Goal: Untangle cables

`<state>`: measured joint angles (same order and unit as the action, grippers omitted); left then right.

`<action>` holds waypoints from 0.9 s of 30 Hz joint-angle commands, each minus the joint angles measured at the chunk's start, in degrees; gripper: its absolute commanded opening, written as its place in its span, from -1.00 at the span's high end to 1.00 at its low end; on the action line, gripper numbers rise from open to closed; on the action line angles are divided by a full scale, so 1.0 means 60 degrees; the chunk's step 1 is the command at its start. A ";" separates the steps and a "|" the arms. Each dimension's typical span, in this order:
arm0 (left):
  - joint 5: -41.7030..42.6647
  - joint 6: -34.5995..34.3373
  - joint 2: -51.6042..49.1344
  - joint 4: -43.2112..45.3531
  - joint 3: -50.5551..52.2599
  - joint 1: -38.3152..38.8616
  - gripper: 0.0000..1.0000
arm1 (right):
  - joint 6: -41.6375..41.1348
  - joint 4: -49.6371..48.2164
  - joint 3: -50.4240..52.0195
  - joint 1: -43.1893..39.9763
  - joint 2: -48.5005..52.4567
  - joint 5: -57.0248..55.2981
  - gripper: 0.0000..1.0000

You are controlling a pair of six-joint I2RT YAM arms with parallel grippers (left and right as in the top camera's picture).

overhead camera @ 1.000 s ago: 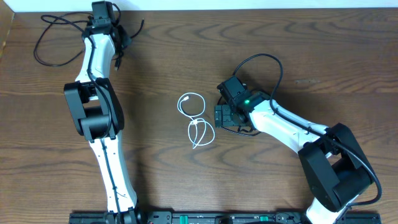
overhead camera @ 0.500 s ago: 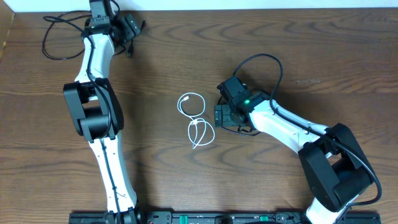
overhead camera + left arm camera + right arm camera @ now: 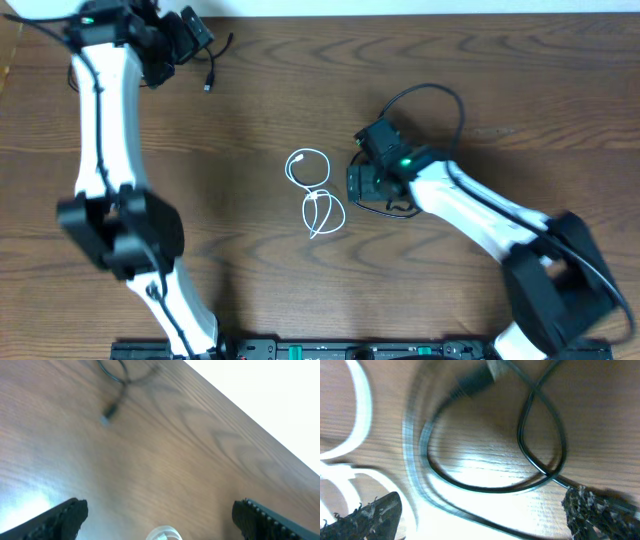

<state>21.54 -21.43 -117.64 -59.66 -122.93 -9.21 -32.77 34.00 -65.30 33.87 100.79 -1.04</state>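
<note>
Overhead, the white cable [image 3: 316, 192] is seen looped at the desk's [image 3: 250, 120] middle, with one black cable [image 3: 209, 78] near the far left corner by the left gripper [image 3: 190, 35]. In the left wrist view, its jaws are spread wide and nothing is held. In the right wrist view, the right gripper [image 3: 480, 510] is opened wide over a second black cable [image 3: 542, 425].

Table: we see dark brown wood [image 3: 250, 290] with grain running left to right. It fills almost the whole overhead view.
Far edge: we see a plain white strip [image 3: 400, 7] past the table; wall or floor, we cannot tell. It also fills the upper right corner of the left wrist view.
Upper left corner: a tan sliver [image 3: 6, 60], too small for us to identify.
Near edge: we see a black rail [image 3: 350, 351] along the table.
Light: soft and even. We note a bright glare patch [image 3: 485, 462] on the wood in the right wrist view.
</note>
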 commanded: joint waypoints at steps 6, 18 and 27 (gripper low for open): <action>0.1016 0.1191 0.0149 -0.3523 0.0266 0.1271 -0.96 | 0.0474 0.0477 -0.0404 -0.0962 -0.3391 0.0361 -0.99; 0.0980 0.2674 0.0248 -0.4466 0.2040 0.4084 -0.95 | 0.0331 0.2838 -0.0404 -0.4342 -0.4422 0.0525 -0.99; 0.0845 0.2965 0.1934 -0.5198 0.2171 0.4076 -0.95 | 0.0331 0.1588 -0.0404 -0.5716 -0.4291 0.0091 -0.99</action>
<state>27.05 -5.89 -112.99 -89.84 -110.15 14.92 -30.94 45.06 -67.53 1.50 74.56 1.80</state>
